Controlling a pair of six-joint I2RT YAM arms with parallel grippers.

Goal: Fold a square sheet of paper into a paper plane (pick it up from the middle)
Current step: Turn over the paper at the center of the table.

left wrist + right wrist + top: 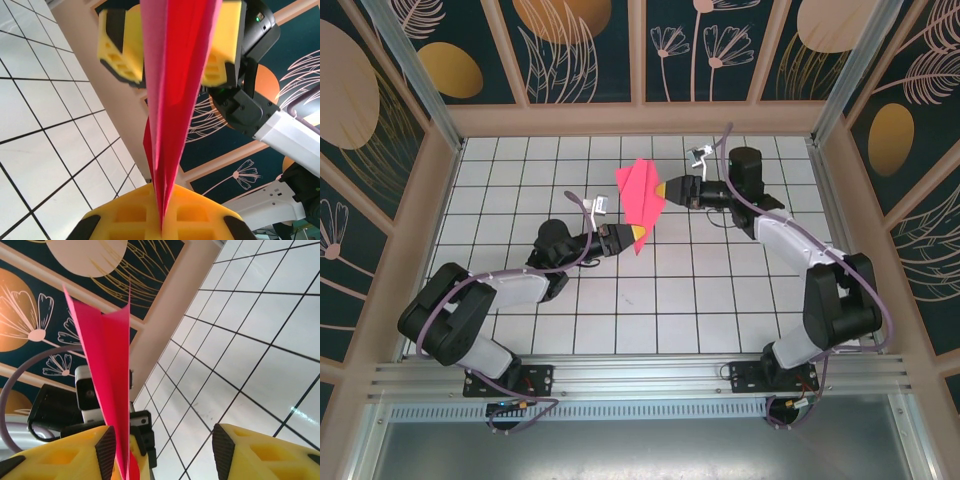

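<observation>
Left gripper (638,238) clamps the paper plane (642,192) by its near tip; right gripper (672,190) straddles the far half, jaws apart.

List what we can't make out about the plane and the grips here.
Top external: the paper plane is too small to read its folds; the left gripper covers part of its lower end.
Left wrist: the plane's upper end is cut by the top edge; the right gripper is blurred, pad contact unclear.
Right wrist: the plane's bottom runs off the lower edge.
</observation>
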